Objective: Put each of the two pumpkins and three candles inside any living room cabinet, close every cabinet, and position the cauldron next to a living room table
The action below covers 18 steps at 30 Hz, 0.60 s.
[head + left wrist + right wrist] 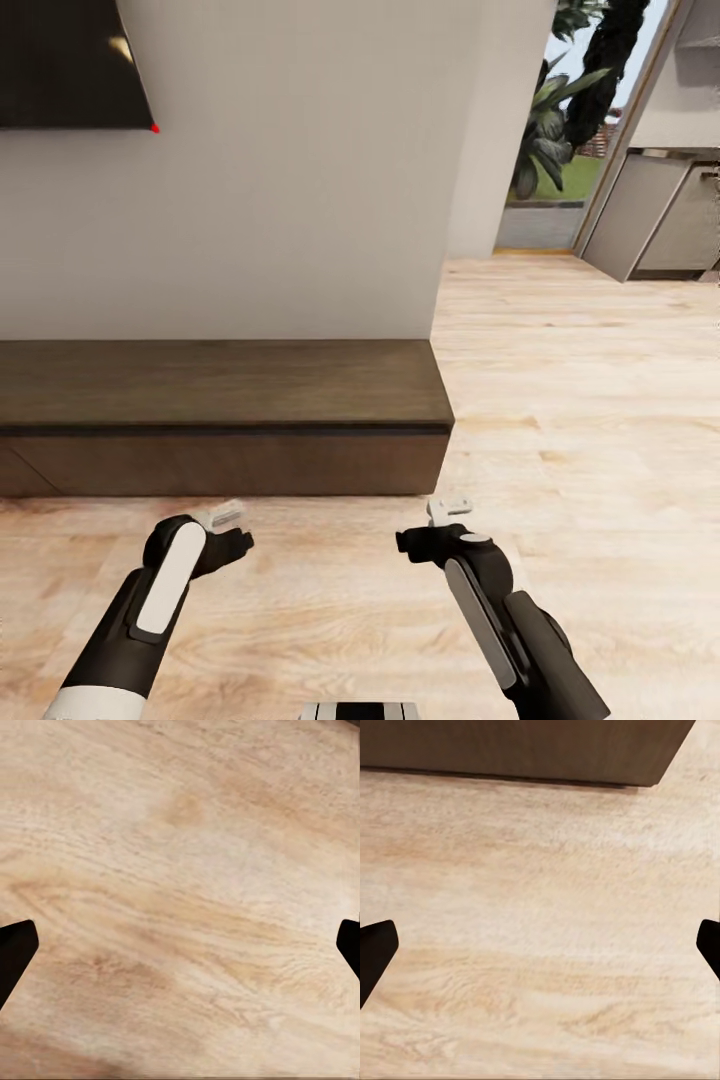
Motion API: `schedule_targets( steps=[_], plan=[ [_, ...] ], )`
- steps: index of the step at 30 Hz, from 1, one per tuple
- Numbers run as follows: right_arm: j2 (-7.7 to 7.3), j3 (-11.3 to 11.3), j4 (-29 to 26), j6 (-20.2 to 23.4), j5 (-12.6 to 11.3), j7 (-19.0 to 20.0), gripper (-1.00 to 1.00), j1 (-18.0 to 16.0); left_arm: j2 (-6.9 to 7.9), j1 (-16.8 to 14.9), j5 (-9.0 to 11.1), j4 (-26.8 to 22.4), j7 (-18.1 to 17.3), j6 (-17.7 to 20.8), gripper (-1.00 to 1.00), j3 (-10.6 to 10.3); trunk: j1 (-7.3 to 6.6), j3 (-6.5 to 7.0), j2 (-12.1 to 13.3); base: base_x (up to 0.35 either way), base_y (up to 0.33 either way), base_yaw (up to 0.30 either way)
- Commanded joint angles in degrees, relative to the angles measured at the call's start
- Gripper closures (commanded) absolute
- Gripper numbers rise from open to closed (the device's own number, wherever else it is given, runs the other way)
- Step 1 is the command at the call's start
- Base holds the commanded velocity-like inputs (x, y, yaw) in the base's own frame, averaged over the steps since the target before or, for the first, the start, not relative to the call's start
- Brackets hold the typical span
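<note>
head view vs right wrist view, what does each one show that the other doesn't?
Head view alone: the white wall, a dark screen mounted on it, the flat top of the cabinet, plants outside the doorway, grey kitchen cabinets, the left tool and both arms.

Right wrist view alone: the right tool close up, fingertips wide apart and nothing between them.

Shared: the cabinet's front corner and the pale wood floor.

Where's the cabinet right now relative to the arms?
In the head view the cabinet runs along the white wall, straight ahead of both hands and reaching off to the left; its drawers look shut.
</note>
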Motion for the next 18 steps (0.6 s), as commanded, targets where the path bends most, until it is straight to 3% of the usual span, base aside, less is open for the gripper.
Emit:
schedule_targets(
  steps=[1,5,8,12,18],
  plan=[
    [-0.01,0.05,0.29,0.11,-1.25,-0.56,-1.0,0.08,0.09,-0.01,0.55,1.21,0.55,0.07,-1.0,-0.01,-0.04,0.18,0.0,-0.039,0.008,-0.003],
    [-0.01,-0.05,4.43,-0.43,-3.84,-0.43,-1.0,0.9,0.1,0.02,0.14,9.17,0.35,-0.42,-1.0,-0.24,-0.14,1.07,0.05,-0.013,0.003,-0.001],
    [-0.05,-0.14,8.59,-2.3,-5.68,-0.37,-1.0,1.07,0.1,0.03,0.11,13.62,0.23,-3.21,-1.0,-0.46,-0.22,1.68,0.09,-0.003,0.001,0.009],
    [-0.09,-0.16,11.83,-5.89,-8.53,-0.52,-1.0,1.13,0.24,0.03,-0.22,16.94,-1.11,-7.88,-1.0,-0.85,-0.33,2.38,0.14,-0.063,0.0,0.126],
    [-0.1,-0.14,14.91,-7.7,-9.6,-0.67,-1.0,1.13,0.09,0.03,-0.34,20.58,-2.44,-10.7,-1.0,-1.69,-0.48,3.38,0.22,-0.284,0.0,0.213]
  ],
)
